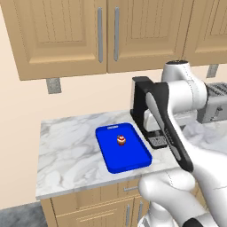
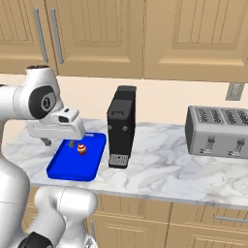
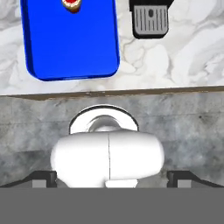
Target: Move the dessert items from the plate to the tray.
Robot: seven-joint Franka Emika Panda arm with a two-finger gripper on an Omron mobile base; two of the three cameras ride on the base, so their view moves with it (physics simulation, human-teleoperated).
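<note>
The red-and-white cupcake piece (image 1: 121, 140) rests on the blue tray (image 1: 133, 157) on the marble table (image 1: 66, 150), while the hand (image 3: 112, 177) stands wide and empty.

base views: flank counter, share tray (image 1: 124, 148) | hand: looks straight down

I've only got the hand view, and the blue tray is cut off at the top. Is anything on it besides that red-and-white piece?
Observer: No. In the left base view the cupcake piece lies alone on the tray, near its middle.
Operator: What's the grey grille beside the tray?
Observer: The foot of a tall black coffee machine.
Operator: Anything past that?
Observer: A silver toaster stands further right on the counter.
</note>
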